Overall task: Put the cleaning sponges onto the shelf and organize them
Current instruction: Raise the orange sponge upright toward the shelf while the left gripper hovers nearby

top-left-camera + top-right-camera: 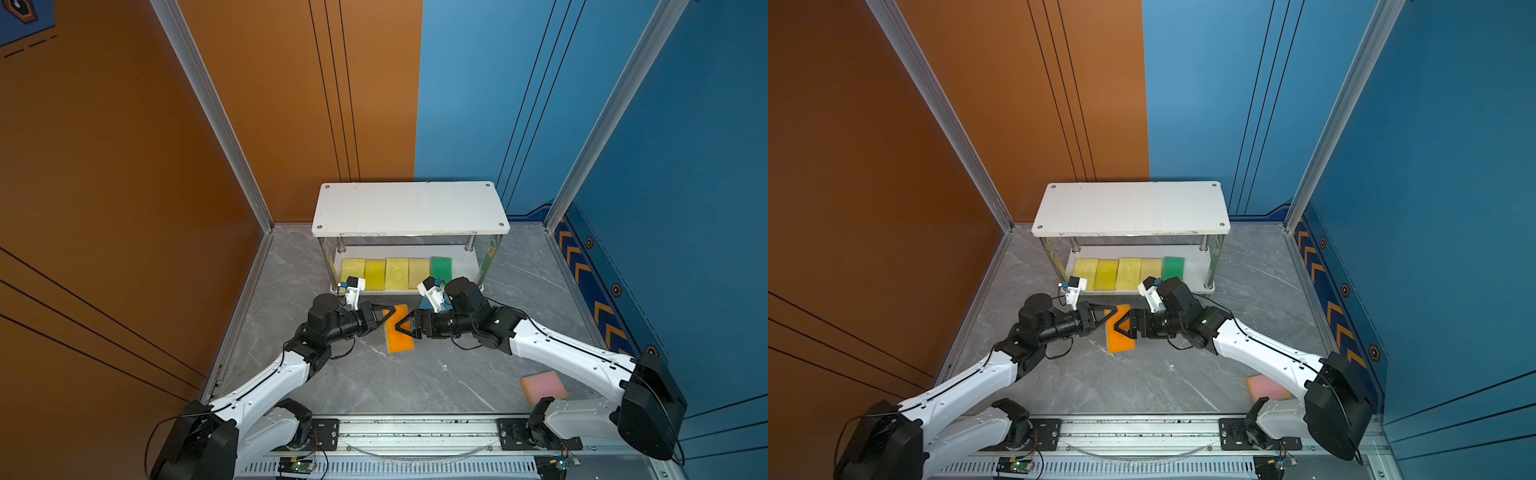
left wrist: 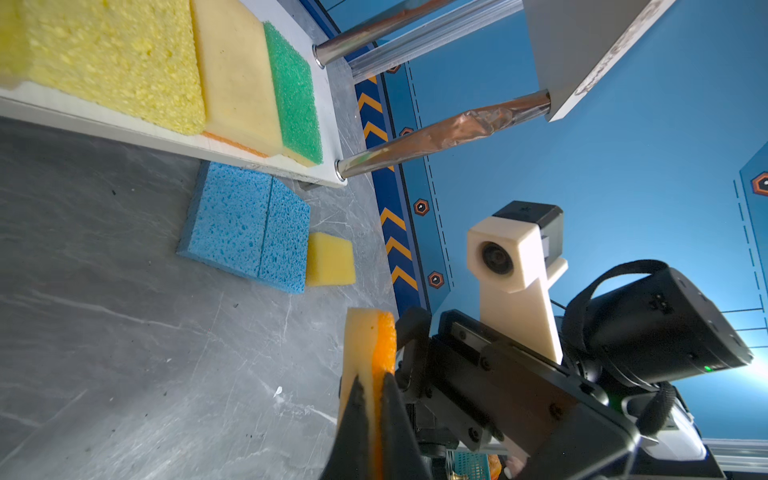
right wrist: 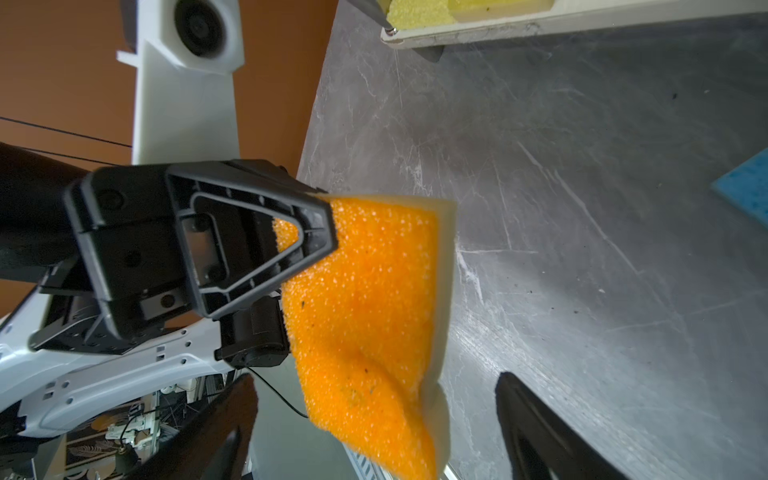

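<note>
The small white two-tier shelf (image 1: 409, 208) with shiny metal posts stands at the back of the grey stone-patterned floor. Its top board is bare. A row of five flat sponges (image 1: 397, 272), three yellow, one beige and one green, fills most of the lower board. The flat rectangular orange sponge (image 1: 401, 334) is just in front of the shelf between the two arms, orange face up and apparently lifted off the floor. The left gripper (image 2: 372, 380) pinches it tightly near one end, squeezing the foam. The right gripper (image 3: 376, 376) gapes wide, with a finger on either side of the sponge and neither touching it. This reads as a handover. The right arm should back straight out, clear of the drooping foam, before the left arm swings toward the shelf.
</note>
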`<state>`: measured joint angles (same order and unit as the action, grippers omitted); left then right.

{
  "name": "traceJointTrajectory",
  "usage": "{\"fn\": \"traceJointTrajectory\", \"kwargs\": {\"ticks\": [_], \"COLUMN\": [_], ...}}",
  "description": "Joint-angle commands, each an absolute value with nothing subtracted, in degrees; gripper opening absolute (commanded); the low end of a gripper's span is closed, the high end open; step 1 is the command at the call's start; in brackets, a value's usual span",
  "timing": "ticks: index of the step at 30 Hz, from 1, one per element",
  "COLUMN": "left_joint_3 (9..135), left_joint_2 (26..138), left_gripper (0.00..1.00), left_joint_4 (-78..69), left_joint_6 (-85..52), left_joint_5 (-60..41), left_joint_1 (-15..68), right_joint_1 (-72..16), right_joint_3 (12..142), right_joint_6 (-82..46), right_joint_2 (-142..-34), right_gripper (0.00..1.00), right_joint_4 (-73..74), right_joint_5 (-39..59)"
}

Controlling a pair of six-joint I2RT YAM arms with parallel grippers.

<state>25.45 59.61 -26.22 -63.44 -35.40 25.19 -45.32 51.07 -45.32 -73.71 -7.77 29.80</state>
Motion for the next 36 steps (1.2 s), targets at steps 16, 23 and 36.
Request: {"fn": "traceJointTrajectory", "kwargs": {"ticks": [16,23,36], "left_joint_3": [24.97,24.78,23.18], "left_joint_2": [58.91,58.63,56.85], "left_gripper": [0.0,0.0,0.02], "left_joint_4": [-33.83,-33.84,-33.83], "left_joint_6": [-73.57,-73.57,-73.96], "left_joint_5": [-35.69,-35.79,-36.98], "left_joint_1": [20.92,20.48,18.42], "right_joint_1": [-46.97,-48.05,-48.88], "right_joint_3": [48.67,50.36,50.56], "right_joint_6": [-48.69,-48.69,-47.82], "right_joint_2": [-73.68,-75.77,-74.33], "right_gripper": [0.6,0.42,0.16], "right_joint_4": [-0.91,-0.2,-2.52], "right_joint_5": [31.37,31.53,28.14]}}
